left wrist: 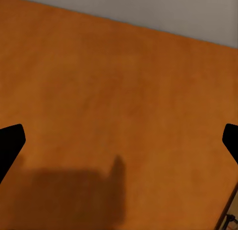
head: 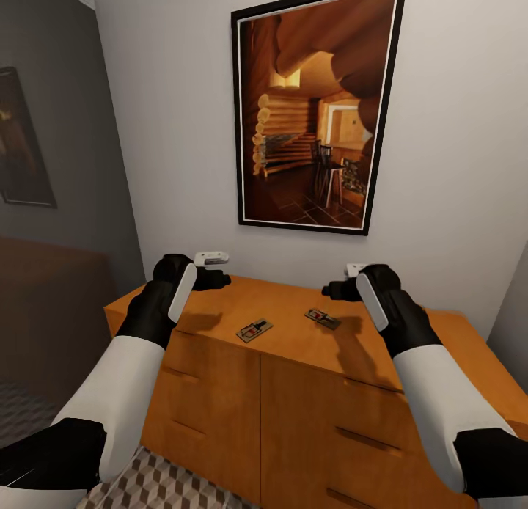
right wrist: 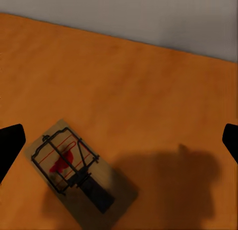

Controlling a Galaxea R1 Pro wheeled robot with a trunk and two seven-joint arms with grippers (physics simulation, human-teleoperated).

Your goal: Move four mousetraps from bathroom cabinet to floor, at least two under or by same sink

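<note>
Head view: the orange-brown cabinet (head: pixel 293 362) stands against a pale grey wall (head: pixel 169 127) beneath a framed picture (head: pixel 315 109). Two mousetraps lie flat on its top, well apart: the left mousetrap (head: pixel 254 330) and the right mousetrap (head: pixel 322 318). The left gripper (head: pixel 213 268) and right gripper (head: pixel 343 280) hover above the top, fingers spread wide, empty. Patterned floor tiles (head: pixel 154 483) show at near left.
</note>
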